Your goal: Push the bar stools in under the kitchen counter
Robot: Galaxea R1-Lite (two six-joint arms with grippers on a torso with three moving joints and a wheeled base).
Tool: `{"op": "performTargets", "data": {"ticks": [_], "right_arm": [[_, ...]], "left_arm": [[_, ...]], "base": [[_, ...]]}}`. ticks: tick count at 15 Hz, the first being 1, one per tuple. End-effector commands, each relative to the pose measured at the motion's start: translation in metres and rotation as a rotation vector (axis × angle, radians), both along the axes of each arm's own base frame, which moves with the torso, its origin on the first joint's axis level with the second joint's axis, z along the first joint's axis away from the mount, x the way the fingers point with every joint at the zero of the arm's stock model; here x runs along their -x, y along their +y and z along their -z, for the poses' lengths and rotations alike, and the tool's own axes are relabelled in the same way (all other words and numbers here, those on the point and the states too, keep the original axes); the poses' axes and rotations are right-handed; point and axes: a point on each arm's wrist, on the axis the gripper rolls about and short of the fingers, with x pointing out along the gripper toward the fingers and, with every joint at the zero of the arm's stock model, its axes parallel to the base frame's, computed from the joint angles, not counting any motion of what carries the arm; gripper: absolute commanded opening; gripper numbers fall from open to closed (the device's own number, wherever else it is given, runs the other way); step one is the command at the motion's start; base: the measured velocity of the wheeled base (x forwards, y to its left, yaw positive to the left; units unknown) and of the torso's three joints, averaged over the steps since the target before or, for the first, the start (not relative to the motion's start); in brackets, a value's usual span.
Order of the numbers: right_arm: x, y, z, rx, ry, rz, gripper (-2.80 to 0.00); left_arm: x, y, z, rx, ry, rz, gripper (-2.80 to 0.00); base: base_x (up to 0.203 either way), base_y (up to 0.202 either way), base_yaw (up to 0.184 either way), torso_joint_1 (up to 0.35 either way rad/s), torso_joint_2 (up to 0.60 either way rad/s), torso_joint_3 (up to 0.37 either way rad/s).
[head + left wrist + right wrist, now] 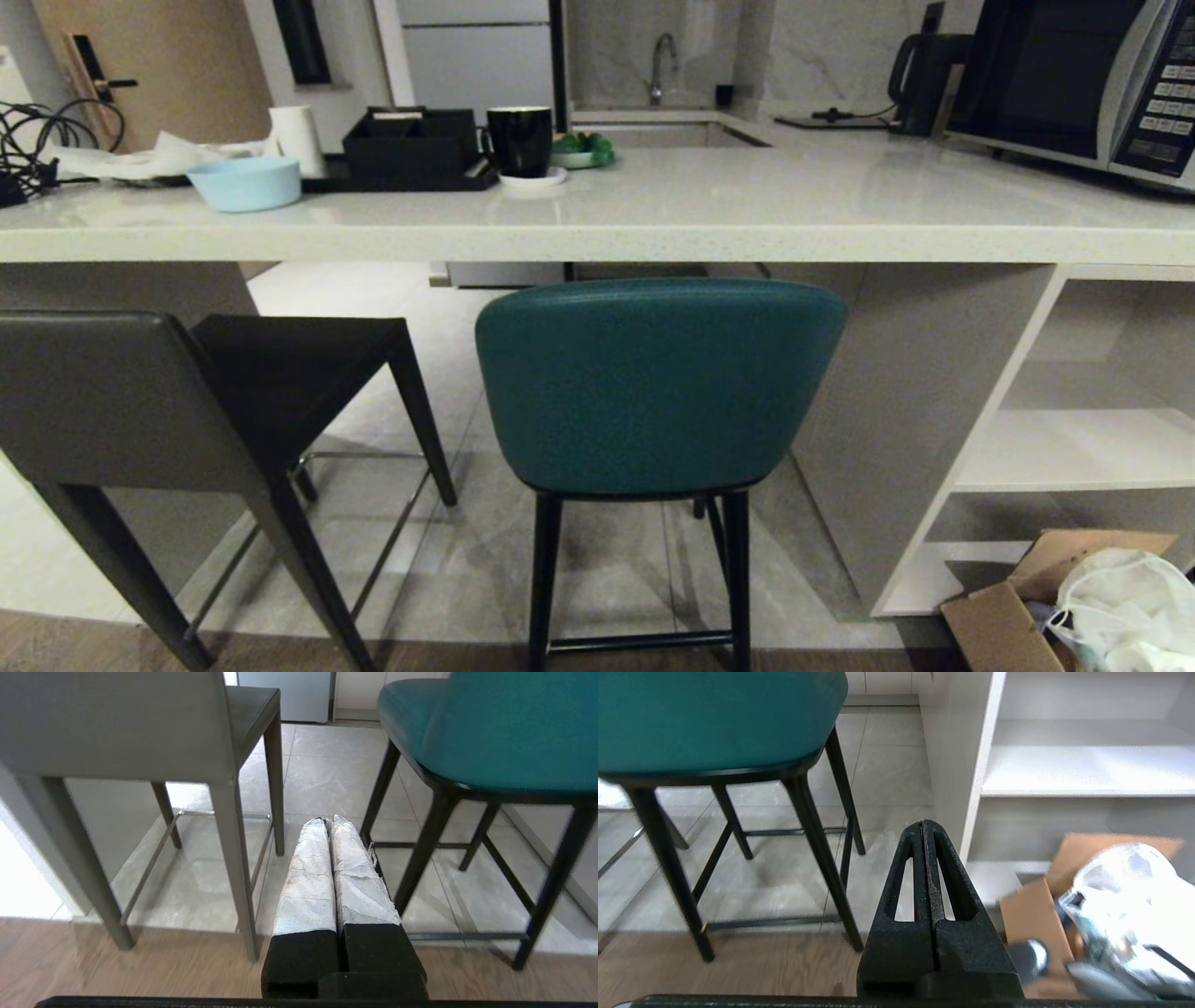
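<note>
- Here, seen from the head camera, a long white speckled kitchen counter [653, 229] spans the view, with two bar stools standing on the near side of it, neither pushed in.
- At the left, the dark grey leather stool [112, 401] is turned at an angle, its seat only partly beneath the counter edge. A push on its flat back could swing it further round instead of sliding it straight, and a square leg could be driven against the white slab panel behind it.
- On the counter above that stool a light blue bowl [246, 182] sits near the front edge, with a black mug [519, 140] further along; a stool back knocked into the countertop could jolt them.
- In the left wrist view, the left gripper [327, 822], its fingers wrapped in white tape and pressed together on nothing, hangs low between the two stools, touching neither.
- In the middle, the teal stool [658, 383] faces the counter squarely. Its curved back rises close to the underside of the countertop, so it could catch there, and a high push on thin black legs could tip it.
- In the right wrist view, the right gripper [928, 826] is clenched and empty, beside the teal stool's legs.
- At the right, a cardboard box [1013, 607] holding a white plastic bag [1130, 597] lies on the floor by the open shelves, where it could be struck as the base moves forward.
</note>
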Motion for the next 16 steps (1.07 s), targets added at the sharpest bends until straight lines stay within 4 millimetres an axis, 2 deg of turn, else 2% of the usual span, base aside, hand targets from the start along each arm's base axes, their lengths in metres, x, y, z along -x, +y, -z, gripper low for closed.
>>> {"op": "performTargets", "data": {"ticks": [1, 3, 12, 16], "right_arm": [[0.0, 0.0, 0.0, 0.001, 0.0, 0.0, -2.8], [-0.0002, 0.0, 0.0, 0.001, 0.002, 0.0, -2.8], [-0.0002, 0.0, -0.0001, 0.001, 0.001, 0.0, -2.8], [-0.0001, 0.0, -0.0001, 0.001, -0.001, 0.0, -2.8]], "left_arm": [[-0.0015, 0.0, 0.0051, 0.001, 0.018, -0.001, -2.8], [-0.0015, 0.0, 0.0051, 0.001, 0.018, 0.0, -2.8], [-0.0015, 0.0, 0.0051, 0.001, 0.018, -0.001, -2.8], [-0.0015, 0.0001, 0.0051, 0.001, 0.018, -0.001, -2.8]], "base": [[-0.188, 0.0, -0.001, -0.002, 0.0, -0.001], [-0.108, 0.0, -0.001, 0.003, 0.0, 0.001], [0.0, 0.0, 0.0, 0.0, 0.0, 0.0], [0.001, 0.145, 0.002, 0.0, 0.0, 0.0]]}}
